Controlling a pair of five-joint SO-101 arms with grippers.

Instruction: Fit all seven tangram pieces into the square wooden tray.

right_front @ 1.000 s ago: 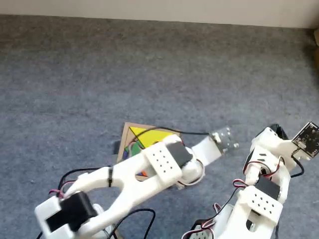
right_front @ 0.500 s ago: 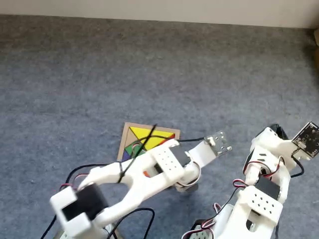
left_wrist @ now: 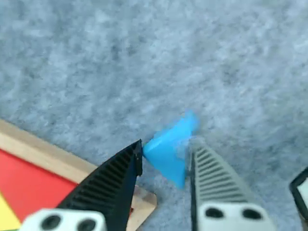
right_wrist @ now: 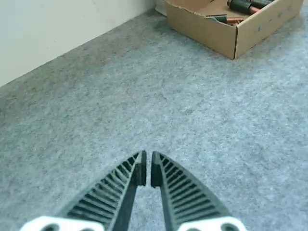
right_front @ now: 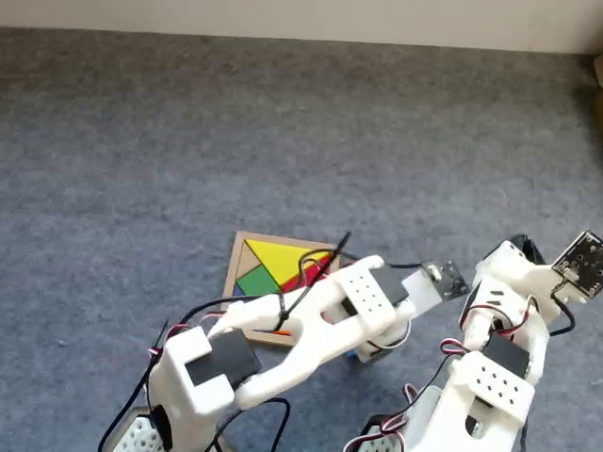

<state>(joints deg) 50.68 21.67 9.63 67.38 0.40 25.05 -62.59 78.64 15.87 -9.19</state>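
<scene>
The square wooden tray (right_front: 233, 268) lies on the grey carpet holding a yellow piece (right_front: 273, 259), a green piece (right_front: 252, 281) and a red piece (right_front: 316, 268). My left arm (right_front: 320, 315) crosses over its near right corner. Just off that corner (left_wrist: 144, 204), on the carpet, is a blue triangle (left_wrist: 168, 147). My left gripper (left_wrist: 166, 147) has a finger pressed against each side of it. A sliver of the blue triangle (right_front: 352, 355) peeks out under the arm. My right gripper (right_wrist: 147, 168) is shut with nothing in it, over bare carpet.
The right arm (right_front: 509, 320) stands folded at the near right. An open cardboard box (right_wrist: 231, 24) with tools sits on the carpet farther off, near a pale wall. Carpet stretches free to the left of and beyond the tray.
My left arm came down, uncovering more of the tray, with its wrist now off the tray's right corner. The right arm has kept still.
</scene>
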